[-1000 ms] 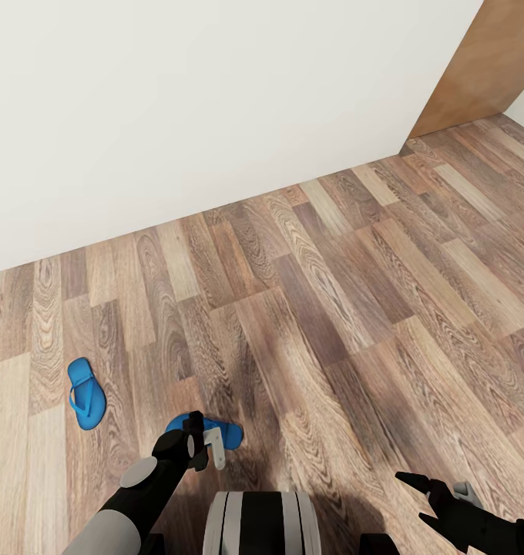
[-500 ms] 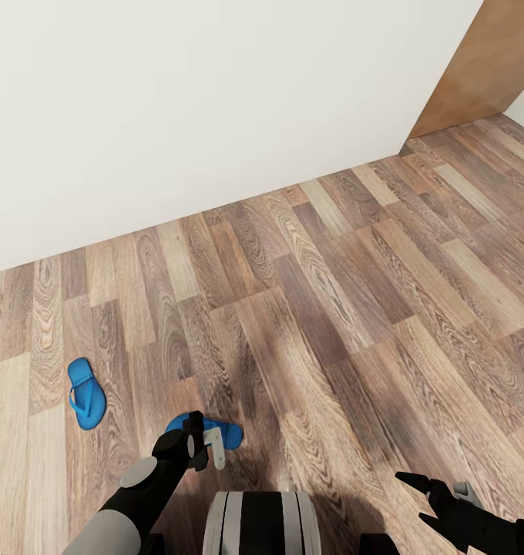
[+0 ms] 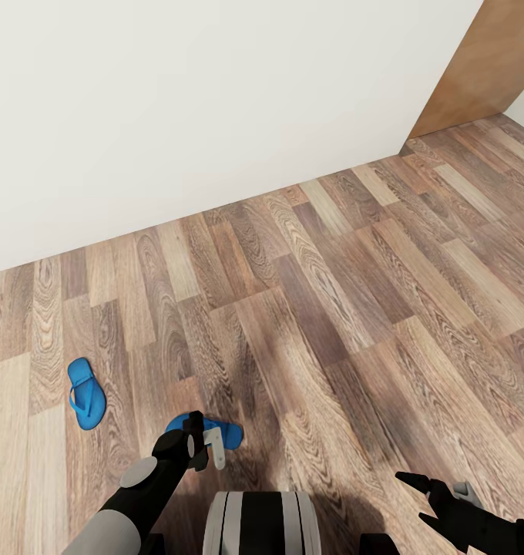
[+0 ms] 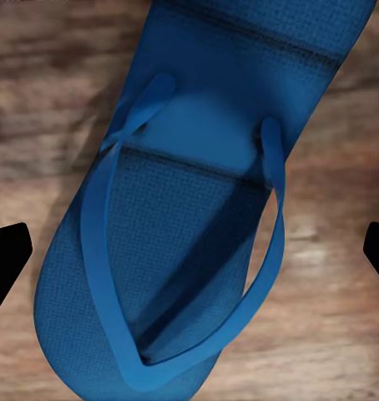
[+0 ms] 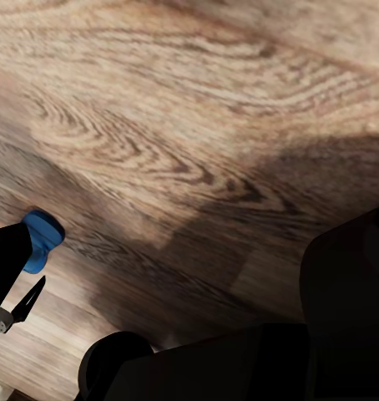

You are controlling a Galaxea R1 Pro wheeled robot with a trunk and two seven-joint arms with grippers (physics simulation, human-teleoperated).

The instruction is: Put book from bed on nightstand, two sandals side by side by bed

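Note:
Two bright blue sandals lie apart on the wood-plank floor (image 3: pixel 354 293). One sandal (image 3: pixel 86 393) rests by itself at the left. The other sandal (image 3: pixel 230 433) lies near my base, partly hidden under my left gripper (image 3: pixel 206 447). In the left wrist view this sandal (image 4: pixel 189 167) shows strap side up, and the left gripper (image 4: pixel 189 259) is open, a dark fingertip (image 4: pixel 6 267) at either side of it. My right gripper (image 3: pixel 418 499) hovers open and empty over the floor at the lower right. The book, bed and nightstand are out of view.
A white wall (image 3: pixel 216 100) runs across the back, close ahead. A brown wooden panel (image 3: pixel 485 62) stands at the far right corner. My own base (image 3: pixel 262 524) sits between the arms. The right wrist view shows floor planks (image 5: pixel 189 125) and a blue sandal tip (image 5: pixel 41 238).

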